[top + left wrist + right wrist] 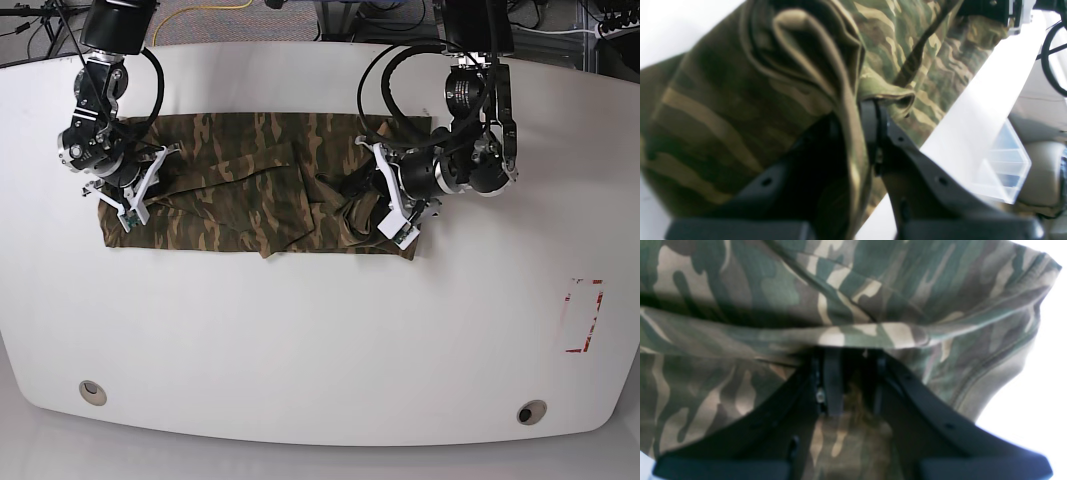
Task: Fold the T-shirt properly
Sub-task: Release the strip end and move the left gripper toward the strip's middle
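The camouflage T-shirt point(250, 190) lies across the white table point(300, 340) as a long, wrinkled band. My left gripper point(388, 205) is at the band's right end in the base view, shut on a bunched fold of the cloth. In the left wrist view, the T-shirt point(723, 110) drapes over the left gripper point(853, 116), whose jaws pinch a hem. My right gripper point(135, 195) is at the band's left end. In the right wrist view, its black fingers point(833, 383) stand close together around a fold of the T-shirt point(740, 290), and cloth fills nearly the whole frame.
A red-outlined rectangle point(583, 316) is marked on the table at the right. Two round holes point(92, 391) point(531, 411) sit near the front edge. Cables loop behind both arms. A clear plastic box point(1007, 166) shows beyond the table edge in the left wrist view.
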